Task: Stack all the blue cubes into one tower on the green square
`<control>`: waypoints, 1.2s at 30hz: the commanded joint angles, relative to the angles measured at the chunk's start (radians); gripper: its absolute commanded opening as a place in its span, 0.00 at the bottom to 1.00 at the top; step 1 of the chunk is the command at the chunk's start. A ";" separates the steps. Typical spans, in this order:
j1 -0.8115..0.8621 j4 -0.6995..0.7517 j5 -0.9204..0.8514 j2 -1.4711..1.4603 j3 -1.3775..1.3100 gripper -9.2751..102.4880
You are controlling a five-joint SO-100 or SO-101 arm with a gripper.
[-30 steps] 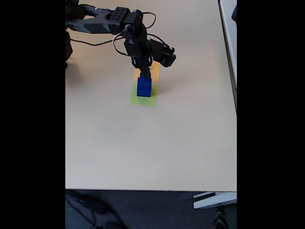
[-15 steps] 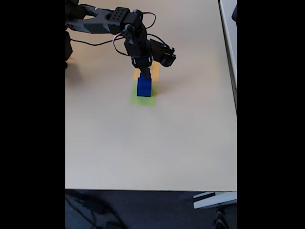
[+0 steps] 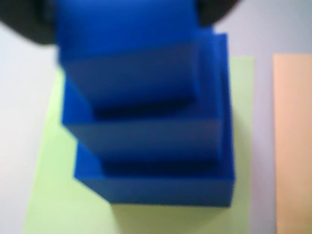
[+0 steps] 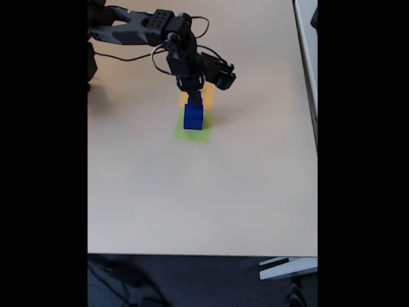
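Fingers (image 4: 193, 97) flank the tower's (image 3: 151, 126) top cube, grip unclear; orange square (image 3: 292, 141) beside green square (image 3: 63, 195).

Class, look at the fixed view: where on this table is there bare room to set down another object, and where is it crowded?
Free: the wide bare stretch of table between the green square and the near edge, plus the strip toward the right edge. Crowded: the far middle, where the tool sits at the top of the tower, with the orange square just behind.

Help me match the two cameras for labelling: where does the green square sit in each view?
Wrist view: the green square spreads under the tower, lower half.
Fixed view: green square is upper centre, below the end effector.
Shared landmark: the orange square beside it.
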 commanded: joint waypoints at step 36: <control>0.002 0.006 0.008 0.015 -0.058 0.12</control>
